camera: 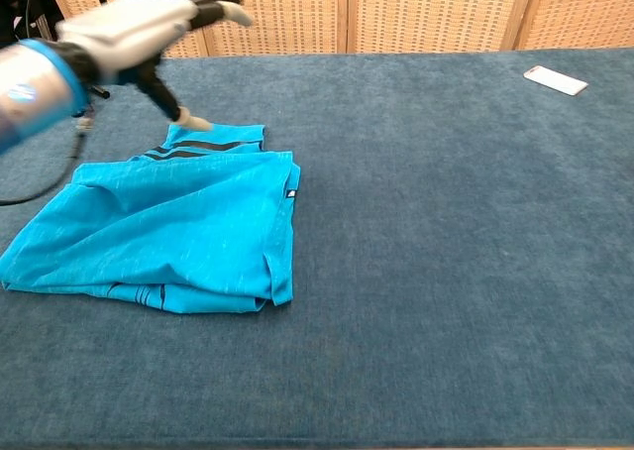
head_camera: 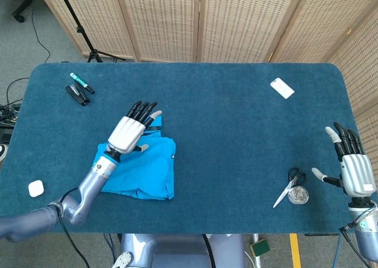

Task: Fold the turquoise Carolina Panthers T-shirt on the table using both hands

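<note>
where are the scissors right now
In the head view, the scissors lie near the table's front right edge, beside a small round object, just left of the right hand.

A dark-teal carpeted table (head_camera: 236, 144) carries a folded turquoise T-shirt (head_camera: 144, 170) at eight o'clock, a white phone (head_camera: 282, 88) at two, steel scissors (head_camera: 288, 186) at four, and a black stapler (head_camera: 77, 95) at ten.

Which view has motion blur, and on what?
Chest view: the left robot hand and its forearm are smeared with motion blur, while the T-shirt is sharp. Head view: the same robot hand is crisp, and the right robot hand is sharp too; lighting is even, with no glare.
</note>
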Motion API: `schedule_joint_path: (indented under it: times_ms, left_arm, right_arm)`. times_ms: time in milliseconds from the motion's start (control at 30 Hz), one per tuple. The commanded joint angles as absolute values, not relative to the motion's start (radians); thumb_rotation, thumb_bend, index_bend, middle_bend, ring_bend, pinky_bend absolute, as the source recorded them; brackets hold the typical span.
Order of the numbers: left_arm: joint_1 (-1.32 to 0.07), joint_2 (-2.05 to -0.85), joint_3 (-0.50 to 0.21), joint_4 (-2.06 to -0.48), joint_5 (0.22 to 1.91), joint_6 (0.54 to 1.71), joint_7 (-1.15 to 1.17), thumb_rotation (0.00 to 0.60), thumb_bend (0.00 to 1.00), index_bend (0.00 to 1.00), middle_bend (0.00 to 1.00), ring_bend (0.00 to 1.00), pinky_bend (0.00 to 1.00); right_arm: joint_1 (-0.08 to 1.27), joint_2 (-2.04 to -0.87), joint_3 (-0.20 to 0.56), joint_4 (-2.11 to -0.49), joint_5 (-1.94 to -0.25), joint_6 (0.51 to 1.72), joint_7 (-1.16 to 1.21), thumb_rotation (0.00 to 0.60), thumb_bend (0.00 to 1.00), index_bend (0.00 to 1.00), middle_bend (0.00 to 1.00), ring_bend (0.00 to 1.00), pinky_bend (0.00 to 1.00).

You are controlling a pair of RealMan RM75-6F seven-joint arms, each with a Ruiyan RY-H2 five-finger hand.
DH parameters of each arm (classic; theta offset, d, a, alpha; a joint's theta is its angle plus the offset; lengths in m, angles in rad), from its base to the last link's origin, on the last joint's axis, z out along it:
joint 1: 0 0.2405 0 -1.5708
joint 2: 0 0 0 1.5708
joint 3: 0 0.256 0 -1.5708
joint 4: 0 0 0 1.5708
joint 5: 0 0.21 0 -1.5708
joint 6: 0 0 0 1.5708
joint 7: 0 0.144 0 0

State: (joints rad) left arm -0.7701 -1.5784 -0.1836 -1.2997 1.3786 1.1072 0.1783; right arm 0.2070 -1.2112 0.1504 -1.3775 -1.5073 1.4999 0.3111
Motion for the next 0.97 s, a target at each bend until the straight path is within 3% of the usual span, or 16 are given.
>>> schedule_joint_path:
  times_ms: [33,267,500,667,967]
  left_arm:
    - [-0.677,-1.466,-0.150,-1.405,1.343,1.152,0.155,0.600,0.00,0.00,0.00,0.00,0.00]
    - [-0.559,-1.357,-0.091,-1.464,1.347,1.220,0.070,0.600,0.00,0.00,0.00,0.00,0.00]
    - [-0.391,-1.294,-0.049,-1.470,1.318,1.371,0.007,0.600,0.00,0.00,0.00,0.00,0.00]
    - [-0.277,-1.249,-0.046,-1.500,1.268,1.456,-0.057,0.600,0.00,0.00,0.00,0.00,0.00]
    - [-0.227,-1.232,-0.073,-1.462,1.251,1.455,-0.121,0.600,0.00,0.00,0.00,0.00,0.00]
  right_arm:
    - [0.206,-1.211,0.148,-1.381,-1.512,1.503,0.307,0.600,0.00,0.00,0.00,0.00,0.00]
    - [0.204,-1.211,0.143,-1.389,-1.523,1.511,0.299,0.600,0.00,0.00,0.00,0.00,0.00]
    - [0.200,-1.216,0.149,-1.382,-1.526,1.532,0.278,0.600,0.00,0.00,0.00,0.00,0.00]
    - [0.196,-1.227,0.157,-1.371,-1.521,1.550,0.251,0.600,0.00,0.00,0.00,0.00,0.00]
    - [0.192,-1.225,0.157,-1.377,-1.528,1.561,0.247,0.600,0.00,0.00,0.00,0.00,0.00]
